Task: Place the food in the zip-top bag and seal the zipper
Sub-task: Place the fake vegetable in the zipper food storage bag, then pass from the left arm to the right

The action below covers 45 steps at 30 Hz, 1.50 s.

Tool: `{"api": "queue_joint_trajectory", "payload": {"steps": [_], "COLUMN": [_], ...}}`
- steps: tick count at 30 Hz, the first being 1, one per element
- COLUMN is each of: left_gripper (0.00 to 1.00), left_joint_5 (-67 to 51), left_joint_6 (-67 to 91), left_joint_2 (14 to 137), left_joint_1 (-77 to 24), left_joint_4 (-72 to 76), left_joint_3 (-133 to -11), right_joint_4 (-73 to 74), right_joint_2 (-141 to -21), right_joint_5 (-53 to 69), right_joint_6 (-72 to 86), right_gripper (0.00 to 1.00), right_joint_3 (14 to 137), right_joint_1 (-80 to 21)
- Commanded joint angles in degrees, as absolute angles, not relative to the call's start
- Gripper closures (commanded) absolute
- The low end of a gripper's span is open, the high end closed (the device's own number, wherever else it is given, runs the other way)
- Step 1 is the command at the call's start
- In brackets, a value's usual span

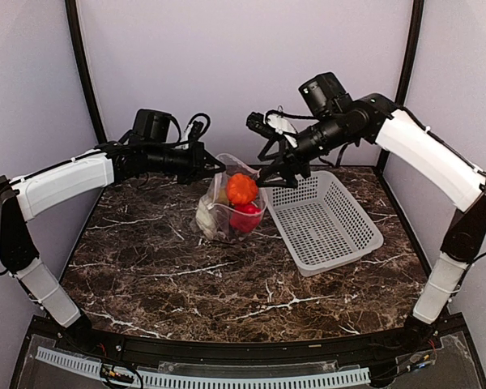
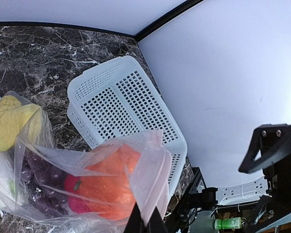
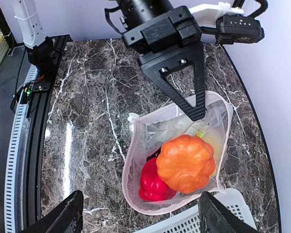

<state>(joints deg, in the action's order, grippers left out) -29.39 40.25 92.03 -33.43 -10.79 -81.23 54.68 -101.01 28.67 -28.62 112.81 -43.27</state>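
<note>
The zip-top bag (image 1: 229,207) stands on the table with its mouth held open and upward. Inside it lie the orange pumpkin (image 3: 186,162) on top, the red pepper (image 3: 153,182) beside it, purple grapes (image 2: 39,177), a yellow piece (image 2: 9,128) and the white cauliflower (image 1: 206,217). My left gripper (image 2: 146,224) is shut on the bag's rim at the pinkish zipper (image 2: 157,167); its finger (image 3: 194,104) pinches the far rim. My right gripper (image 3: 140,219) hangs open just above the bag's mouth, holding nothing, between bag and basket (image 1: 282,174).
A white perforated basket (image 1: 328,220) lies right of the bag, tilted, its near corner almost touching it (image 3: 203,221). Back and side walls close in behind both arms. Marble table stretches toward the front (image 1: 227,284).
</note>
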Motion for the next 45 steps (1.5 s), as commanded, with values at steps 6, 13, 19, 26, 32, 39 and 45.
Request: {"api": "queue_joint_trajectory", "payload": {"steps": [6,13,19,26,32,39,45], "left_gripper": [0.99,0.99,0.99,0.99,0.99,0.99,0.99], "left_joint_5": [-31.69,-31.93,-32.43,-32.39,-32.47,-32.68,-34.89], "left_joint_6": [39.99,40.11,40.00,39.56,39.21,38.78,37.24], "left_joint_2": [91.28,91.09,90.58,89.39,88.67,88.07,89.19], "left_joint_1": [-32.61,-32.61,-32.61,-32.61,-32.60,-32.61,-32.63], "left_joint_4": [-9.65,-9.55,-9.52,-9.48,-9.27,-9.38,-16.93], "left_joint_3": [-80.72,-80.33,-80.04,-79.28,-78.12,-77.19,-82.70], "right_joint_4": [58.62,60.89,61.97,64.79,63.97,63.75,63.59], "right_joint_2": [-99.79,-103.35,-106.75,-109.31,-111.23,-111.23,-106.79], "right_joint_5": [30.27,28.81,23.36,17.30,12.53,6.88,5.43], "right_joint_6": [-49.76,-53.62,-55.52,-58.49,-58.03,-59.67,-60.70], "right_gripper": [0.40,0.47,0.46,0.53,0.73,1.00,1.00], "right_joint_3": [106.47,108.56,109.41,109.38,109.92,110.99,118.84], "right_joint_1": [-44.32,-46.37,-47.34,-48.69,-50.09,-52.13,-55.09]}}
